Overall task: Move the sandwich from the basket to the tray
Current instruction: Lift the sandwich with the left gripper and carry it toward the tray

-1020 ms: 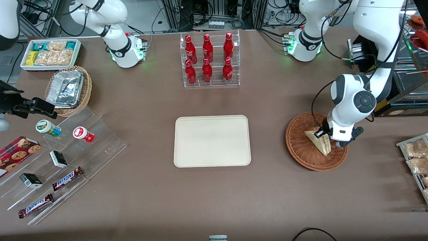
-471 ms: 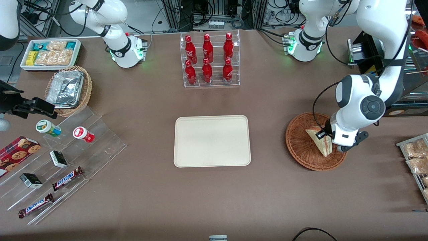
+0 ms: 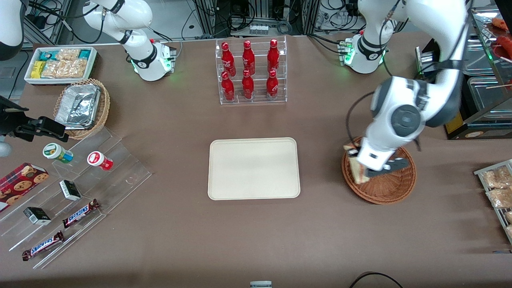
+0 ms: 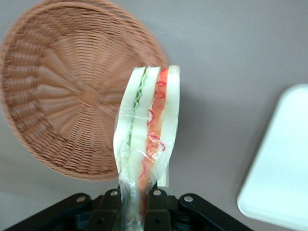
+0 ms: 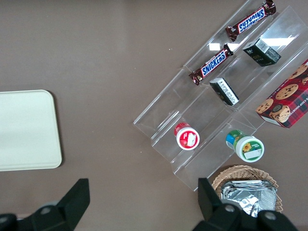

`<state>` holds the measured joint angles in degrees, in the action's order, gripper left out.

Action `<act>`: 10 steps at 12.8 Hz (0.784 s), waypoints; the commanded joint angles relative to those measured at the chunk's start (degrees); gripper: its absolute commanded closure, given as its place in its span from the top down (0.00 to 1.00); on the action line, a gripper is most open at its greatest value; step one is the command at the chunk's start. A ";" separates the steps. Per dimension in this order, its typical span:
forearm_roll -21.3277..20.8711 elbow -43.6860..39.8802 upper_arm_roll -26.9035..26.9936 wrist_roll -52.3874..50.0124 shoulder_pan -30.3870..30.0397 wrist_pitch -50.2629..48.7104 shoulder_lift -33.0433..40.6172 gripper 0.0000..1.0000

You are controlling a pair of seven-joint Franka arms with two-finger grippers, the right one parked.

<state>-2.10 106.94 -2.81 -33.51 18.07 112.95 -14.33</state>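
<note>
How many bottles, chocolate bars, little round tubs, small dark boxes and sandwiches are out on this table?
Red bottles: 6
Snickers bars: 2
Round tubs: 2
Small dark boxes: 2
Sandwich: 1, gripped by the tool above the basket rim
Total: 13

We see the gripper above the basket only in part; in the front view the arm's wrist covers it, and in the left wrist view the picture's edge cuts its body off, so only the two fingers clamped on the sandwich show; the sandwich's held end is lost between them; in the front view we make out much of the sandwich beside the wrist; the wrist also hides part of the basket; the tray is cut off by the left wrist picture's edge.
</note>
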 commanded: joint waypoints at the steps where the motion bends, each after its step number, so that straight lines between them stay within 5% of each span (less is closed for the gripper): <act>1: -0.36 -4.53 0.70 0.72 7.31 -1.16 -3.41 0.00; 5: 5.00 -14.10 0.70 0.11 15.14 0.95 -12.63 0.00; 10: 5.80 -24.31 0.70 -4.28 20.59 2.79 -24.76 0.00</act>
<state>2.71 88.40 -2.98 -36.01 36.63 115.54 -33.92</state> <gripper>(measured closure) 0.846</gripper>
